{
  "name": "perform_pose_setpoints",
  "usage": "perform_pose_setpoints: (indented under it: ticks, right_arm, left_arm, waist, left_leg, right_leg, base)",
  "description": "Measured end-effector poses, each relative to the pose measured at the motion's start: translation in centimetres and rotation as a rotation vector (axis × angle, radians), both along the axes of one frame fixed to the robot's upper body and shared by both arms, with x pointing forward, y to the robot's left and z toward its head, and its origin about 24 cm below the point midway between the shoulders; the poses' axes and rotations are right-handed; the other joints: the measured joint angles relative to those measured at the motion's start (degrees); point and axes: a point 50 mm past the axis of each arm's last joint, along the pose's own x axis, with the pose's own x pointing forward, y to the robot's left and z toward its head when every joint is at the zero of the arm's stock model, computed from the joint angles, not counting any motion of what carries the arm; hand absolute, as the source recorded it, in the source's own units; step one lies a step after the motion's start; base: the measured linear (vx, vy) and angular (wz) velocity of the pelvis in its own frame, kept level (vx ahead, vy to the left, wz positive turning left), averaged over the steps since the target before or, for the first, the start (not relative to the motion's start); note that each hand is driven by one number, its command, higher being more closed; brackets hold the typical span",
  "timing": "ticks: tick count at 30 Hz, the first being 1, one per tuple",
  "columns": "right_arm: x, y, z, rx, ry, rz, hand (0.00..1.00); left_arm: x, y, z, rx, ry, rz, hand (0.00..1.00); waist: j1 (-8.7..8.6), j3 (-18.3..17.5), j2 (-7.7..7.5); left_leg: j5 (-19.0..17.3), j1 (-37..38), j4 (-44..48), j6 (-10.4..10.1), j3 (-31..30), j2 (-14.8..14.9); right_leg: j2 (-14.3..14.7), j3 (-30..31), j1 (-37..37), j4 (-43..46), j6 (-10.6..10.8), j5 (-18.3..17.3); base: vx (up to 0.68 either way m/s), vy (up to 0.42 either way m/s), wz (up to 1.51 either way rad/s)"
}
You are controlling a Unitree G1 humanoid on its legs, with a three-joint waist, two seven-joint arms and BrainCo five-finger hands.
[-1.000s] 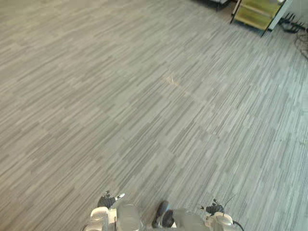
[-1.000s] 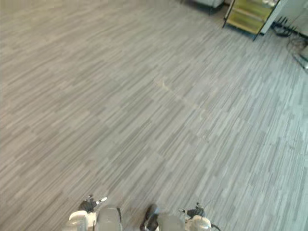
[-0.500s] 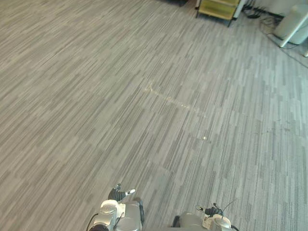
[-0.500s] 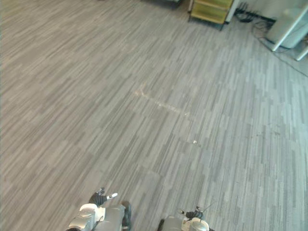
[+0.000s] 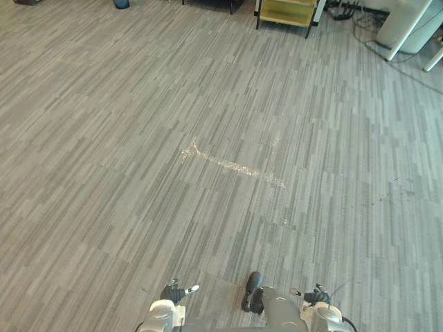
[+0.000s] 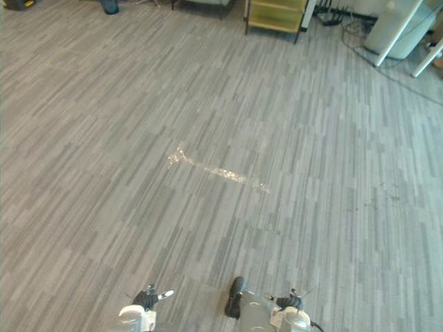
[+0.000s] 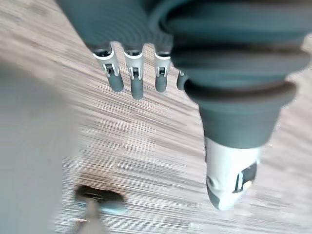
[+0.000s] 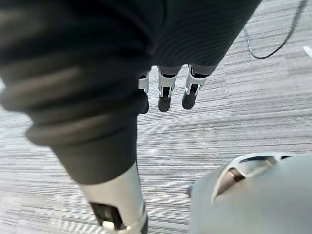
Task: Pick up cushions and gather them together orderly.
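The left robot hand [image 7: 136,80] hung with straight, relaxed fingers and held nothing. The right robot hand [image 8: 165,95] was the same, both low over the grey striped floor [image 5: 124,124]. Ahead lay a pale scuffed streak [image 5: 232,164], and far off stood a yellow-green low shelf unit [image 5: 285,10] near loose dark cables [image 5: 360,17]. Where the cushions lay, and which way their long axis pointed, could not be told. The risk, I think, was a search in the wrong direction, or a walk toward those cables that could catch on them.

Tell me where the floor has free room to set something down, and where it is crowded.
The carpet floor is bare from the left hand and right hand up past the pale scuff mark. Crowded at the far edge: yellow shelf unit, cables, white furniture legs.
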Motion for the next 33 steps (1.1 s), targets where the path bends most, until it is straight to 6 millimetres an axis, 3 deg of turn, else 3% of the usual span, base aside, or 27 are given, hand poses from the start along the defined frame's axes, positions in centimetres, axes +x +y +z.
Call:
perform_pose_setpoints:
  ticks: [1,2,5,6,7,8,9,10,11,13,16,18,19,20,22,24,25,26,27,28,30,31,33]
  right_arm:
    - [-0.3,0.2,-0.1,0.011,0.005,-0.010,0.00]
    - [-0.4,0.3,-0.2,0.013,0.007,-0.012,0.00]
    - [0.2,0.6,-0.1,0.027,-0.009,-0.025,0.00]
    - [0.5,0.8,0.0,0.028,-0.014,-0.021,0.00]
    - [0.7,1.0,0.0,0.027,-0.023,-0.020,0.00]
    - [0.6,1.1,-0.1,0.028,-0.015,-0.014,0.00]
    - [0.2,1.2,-0.2,0.022,0.002,0.006,0.00]
    - [0.1,1.5,-0.3,0.028,0.008,0.010,0.00]
    - [-0.2,1.9,-0.5,0.040,0.022,0.011,0.00]
    - [-0.3,2.1,-0.6,0.046,0.025,0.009,0.00]
    - [-0.4,2.1,-0.6,0.041,0.028,0.017,0.00]
    - [-0.4,2.0,-0.5,0.030,0.028,0.026,0.00]
    - [-0.3,2.0,-0.5,0.025,0.023,0.033,0.00]
    - [-0.3,1.9,-0.5,0.024,0.022,0.035,0.00]
    - [0.4,1.8,-0.2,0.015,0.001,0.043,0.00]
    - [1.0,1.7,0.1,0.010,-0.025,0.047,0.00]
    - [1.0,1.7,0.1,0.009,-0.025,0.048,0.00]
    - [0.8,1.6,0.0,0.009,-0.020,0.049,0.00]
    - [1.0,0.6,0.3,-0.015,-0.022,0.057,0.00]
    - [1.1,0.6,0.3,-0.016,-0.024,0.059,0.00]
    - [1.0,0.1,0.3,-0.021,-0.028,0.043,0.00]
    - [1.1,0.4,0.3,-0.015,-0.031,0.051,0.00]
    - [1.0,0.9,0.2,-0.005,-0.019,0.078,0.00]
  left_arm:
    - [0.6,0.3,0.4,0.011,-0.036,-0.002,0.00]
    - [0.9,0.3,0.6,0.012,-0.052,-0.003,0.00]
    - [1.4,0.1,0.9,0.011,-0.078,-0.009,0.00]
    - [1.3,0.2,0.9,0.014,-0.075,-0.007,0.00]
    - [1.3,0.2,0.8,0.018,-0.073,-0.005,0.00]
    - [1.3,0.4,0.8,0.023,-0.071,-0.005,0.00]
    - [0.9,0.5,0.6,0.028,-0.056,-0.001,0.00]
    - [0.9,0.6,0.6,0.032,-0.056,0.001,0.00]
    - [1.1,1.0,0.8,0.042,-0.061,0.002,0.00]
    - [1.3,1.1,0.8,0.049,-0.064,0.000,0.00]
    - [0.8,1.7,0.6,0.077,-0.032,-0.037,0.00]
    - [0.3,2.2,0.4,0.093,-0.010,-0.033,0.00]
    - [0.1,2.4,0.4,0.104,0.001,-0.025,0.00]
    - [0.1,2.4,0.4,0.103,0.001,-0.025,0.00]
    - [0.5,2.3,0.5,0.101,-0.009,-0.024,0.00]
    - [0.6,2.3,0.5,0.101,-0.009,-0.026,0.00]
    - [0.4,2.4,0.4,0.101,-0.004,-0.025,0.00]
    - [-0.1,2.5,0.3,0.100,0.010,-0.022,0.00]
    - [-0.6,1.7,-0.1,0.078,0.027,-0.019,0.00]
    - [-0.7,1.5,-0.1,0.071,0.029,-0.022,0.00]
    - [-0.7,0.5,-0.3,0.037,0.031,-0.010,0.00]
    - [-0.9,0.4,-0.4,0.016,0.033,0.017,0.00]
    - [-0.5,0.8,-0.1,0.010,0.005,0.036,0.00]
  waist:
    - [0.48,0.35,-1.41]
    - [0.68,0.43,-1.90]
    - [1.12,0.32,-1.94]
    - [1.26,0.39,-1.99]
    - [1.30,0.48,-2.04]
    - [1.50,0.61,-2.53]
    - [2.27,0.14,-3.06]
    - [2.34,-0.28,-3.44]
    - [2.31,-0.58,-4.75]
    - [2.61,-0.81,-5.10]
    - [1.43,-1.00,-6.71]
    - [0.68,-0.80,-6.64]
    - [0.62,-0.72,-6.46]
    - [0.61,-0.71,-6.44]
    - [0.48,-0.42,-5.80]
    - [-0.27,-0.23,-5.51]
    - [-0.41,-0.26,-5.83]
    - [-0.62,-0.24,-6.56]
    - [-0.40,-0.81,-4.59]
    - [-0.33,-1.03,-4.08]
    - [-0.46,-0.88,-1.68]
    - [-0.47,-0.29,-0.79]
    - [0.32,0.53,-1.01]
  left_leg:
    - [-1.58,-4.03,1.32,0.76,2.29,-0.41]
    - [-2.23,-5.79,0.05,0.98,3.52,-0.61]
    - [-3.00,-10.61,-19.13,1.73,6.69,-4.00]
    - [-0.74,-10.84,-31.54,2.00,6.37,-6.28]
    - [1.57,-10.62,-37.87,2.13,6.27,-7.47]
    - [7.48,-9.74,-44.72,1.92,6.27,-8.92]
    - [13.42,-8.02,-46.92,1.98,6.59,-9.87]
    - [13.64,-8.38,-45.54,3.23,6.43,-10.85]
    - [9.83,-9.99,-41.01,4.94,6.35,-11.81]
    - [3.91,-10.58,-34.10,5.99,6.72,-11.69]
    - [-1.39,-4.07,-33.78,7.40,6.63,-13.71]
    - [-2.70,2.25,-36.47,7.68,6.42,-13.89]
    - [-2.70,7.82,-40.56,7.65,5.89,-13.31]
    - [-2.69,8.19,-40.94,7.65,5.83,-13.19]
    - [-2.69,12.12,-44.61,7.64,5.19,-11.58]
    - [-3.15,14.49,-46.48,6.86,4.97,-10.18]
    - [-3.85,15.96,-47.05,5.69,4.89,-10.04]
    - [-5.37,18.41,-46.99,3.36,4.63,-10.36]
    - [-5.86,19.54,-46.10,2.94,3.24,-8.25]
    - [-5.68,18.81,-44.57,2.90,2.62,-7.90]
    - [-5.04,13.97,-31.25,1.94,0.22,-5.39]
    - [-1.69,8.42,-16.80,0.01,-1.76,-3.29]
    - [-3.18,2.65,-2.62,-0.15,-1.86,-1.52]
  right_leg:
    - [-0.06,0.18,3.75,-2.12,0.30,-0.66]
    - [-0.04,0.34,5.07,-3.28,0.39,-0.67]
    - [-0.40,2.13,8.83,-7.94,1.97,-0.23]
    - [-1.24,2.88,10.00,-9.23,3.12,-0.65]
    - [-1.80,2.97,10.91,-9.73,3.87,-1.13]
    - [-2.75,3.49,12.34,-10.18,5.26,-2.10]
    - [-3.48,4.43,14.03,-11.01,7.01,-3.15]
    - [-4.40,4.66,14.61,-11.10,7.76,-3.89]
    - [-5.81,4.47,14.68,-9.88,8.78,-4.69]
    - [-7.65,6.11,12.74,-0.75,9.99,-5.52]
    - [-13.64,8.82,1.23,30.87,11.93,-4.76]
    - [-14.33,7.14,-2.94,38.26,10.29,-6.73]
    - [-13.98,2.23,-5.31,34.97,7.98,-8.47]
    - [-13.88,1.72,-5.53,34.30,7.68,-8.64]
    - [-10.81,-1.39,-9.59,23.32,6.44,-8.68]
    - [-7.33,-1.01,-12.75,9.05,6.28,-3.08]
    - [-6.30,-0.58,-12.91,2.52,6.03,1.44]
    - [-5.90,0.97,-12.43,-2.61,4.35,10.52]
    - [-4.09,1.83,-12.31,1.21,2.01,9.25]
    - [-3.81,1.97,-12.75,2.54,1.73,7.11]
    - [-1.94,0.52,-10.84,3.98,0.19,3.49]
    - [0.17,0.59,-6.75,1.86,-0.19,1.98]
    - [1.94,0.66,-0.82,-0.70,-1.01,0.59]
  base:
    - [0.39,-0.125,-0.01]
    - [0.36,-0.104,-0.07]
    - [0.33,0.012,-0.25]
    - [0.45,0.164,-0.26]
    - [0.48,0.217,-0.18]
    - [0.53,0.233,-0.17]
    - [0.47,0.188,-0.13]
    - [0.50,0.159,-0.02]
    - [0.50,0.158,0.11]
    - [0.50,0.199,0.00]
    - [0.53,0.192,0.11]
    - [0.58,0.031,0.24]
    - [0.53,-0.005,0.13]
    - [0.52,-0.047,0.21]
    - [0.40,-0.075,0.20]
    - [0.56,-0.173,0.28]
    - [0.65,-0.261,0.34]
    - [0.67,-0.266,0.22]
    - [0.56,-0.221,0.15]
    - [0.53,-0.207,0.03]
    - [0.53,-0.203,0.05]
    - [0.54,-0.158,0.00]
    - [0.51,-0.115,-0.16]
